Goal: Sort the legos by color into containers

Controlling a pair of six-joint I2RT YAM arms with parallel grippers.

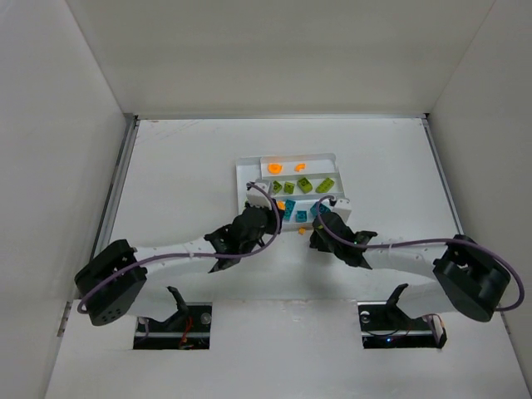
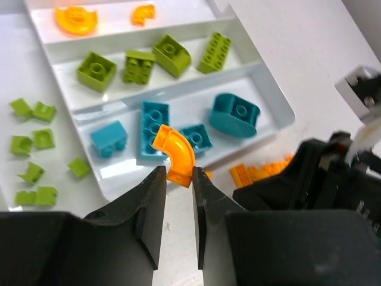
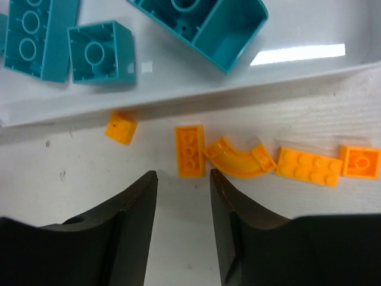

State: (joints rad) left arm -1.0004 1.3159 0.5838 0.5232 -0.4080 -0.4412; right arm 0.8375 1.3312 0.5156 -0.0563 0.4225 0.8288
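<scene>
Tray (image 2: 283, 113) sections: orange, green, teal legos (image 2: 172, 55)

No text, label, brand, number or sign is showing legibly in any view. The curved orange brick (image 2: 174, 156) between the left jaws is showing plain faces only. Any embossing on the studs of the flat orange bricks (image 3: 308, 165) just ahead of the right jaws is coming through too small to make out.
</scene>
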